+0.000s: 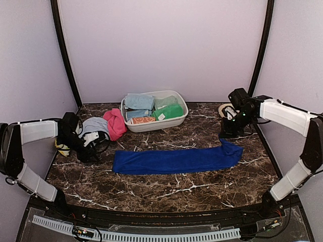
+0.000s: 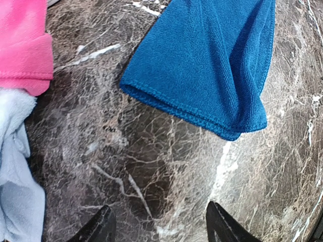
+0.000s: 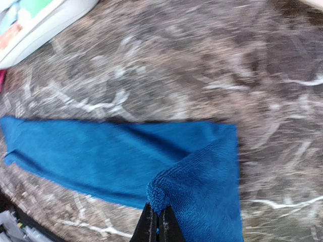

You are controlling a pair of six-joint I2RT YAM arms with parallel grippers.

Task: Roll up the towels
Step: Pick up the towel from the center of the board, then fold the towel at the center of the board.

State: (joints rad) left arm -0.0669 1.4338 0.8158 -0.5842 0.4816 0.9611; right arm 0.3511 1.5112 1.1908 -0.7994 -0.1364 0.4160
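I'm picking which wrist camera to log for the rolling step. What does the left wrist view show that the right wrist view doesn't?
Only the left wrist view: the pale blue towel at its left edge, and the left pincer, open over the marble table. Only the right wrist view: the right pincer shut on a raised fold of the royal blue towel. Both: that royal blue towel lying on the table, and a bit of the pink towel and of the white tub.

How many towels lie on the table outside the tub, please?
3: long royal blue towel mid-table, pink towel left of the white oval tub, pale blue towel beside it; the left arm may hide more.
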